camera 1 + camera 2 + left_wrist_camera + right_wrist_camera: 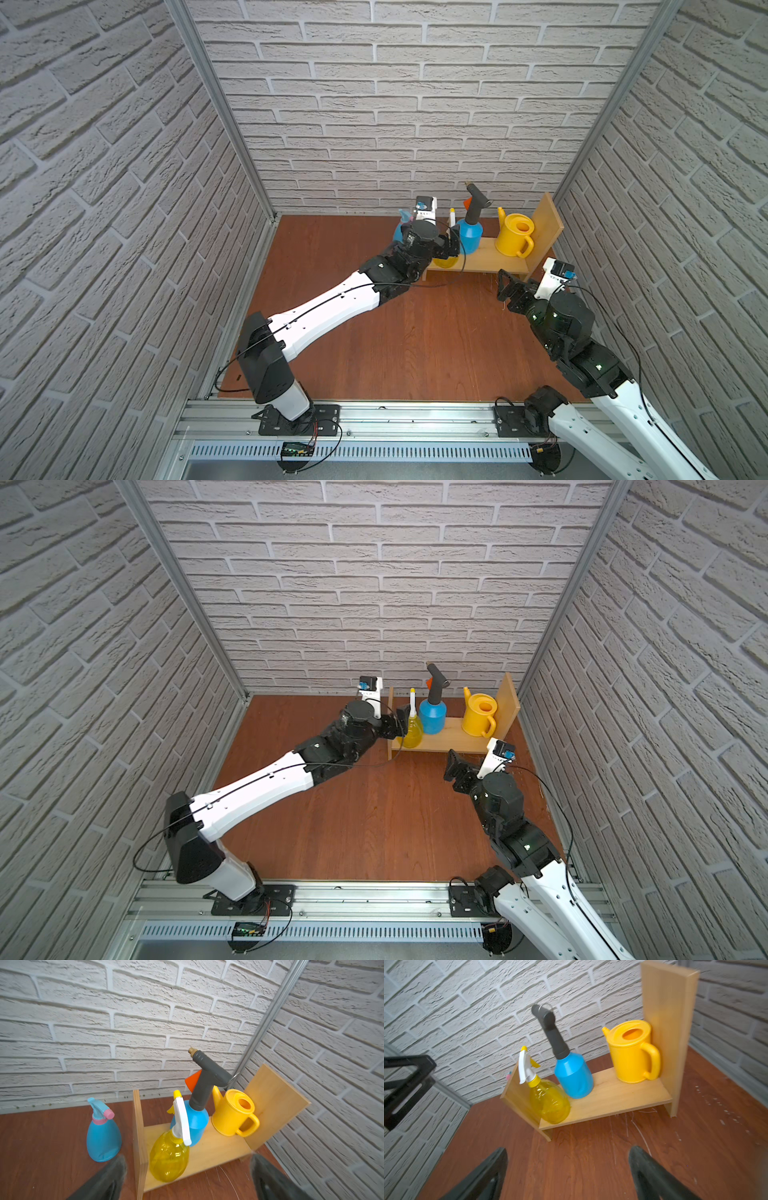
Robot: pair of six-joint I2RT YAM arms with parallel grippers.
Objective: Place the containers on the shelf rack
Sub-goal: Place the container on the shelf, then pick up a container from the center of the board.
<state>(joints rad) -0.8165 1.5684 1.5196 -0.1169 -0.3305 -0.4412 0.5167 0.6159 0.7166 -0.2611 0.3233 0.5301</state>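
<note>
Three containers are standing on the shelf rack (218,1153); the light-blue spray bottle (104,1138) is sitting on the surface (41,1147) just outside its side board. Both arms' jaws are gaping empty; the left pair should be backing off straight, sparing the yellow spray bottle (169,1157).

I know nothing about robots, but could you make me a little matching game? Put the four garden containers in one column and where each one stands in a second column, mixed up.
Things:
1. yellow watering can
2. yellow spray bottle
3. blue pressure sprayer
4. light-blue spray bottle

Places:
A. middle of the board of the shelf rack
B. on the table, outside the rack
C. the board's end on the robot's right
D. the board's end on the robot's left

Pairs: 1-C, 2-D, 3-A, 4-B.
</note>
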